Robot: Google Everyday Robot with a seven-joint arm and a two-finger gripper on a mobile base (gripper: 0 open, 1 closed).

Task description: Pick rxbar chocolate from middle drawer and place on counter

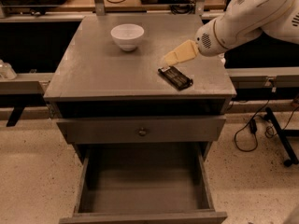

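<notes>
The small flat black wrapped rxbar chocolate lies free on the broad matte grey counter, just in front of the tan pincer, which hovers over the slab holding nothing; spread or closed, I cannot tell. A round white bowl stands leftward of the pincer and farther back. The wide grey wooden middle drawer stands pulled open well below.

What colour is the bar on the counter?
The bar is black, camera view; the gripper hovers close by it.
</notes>
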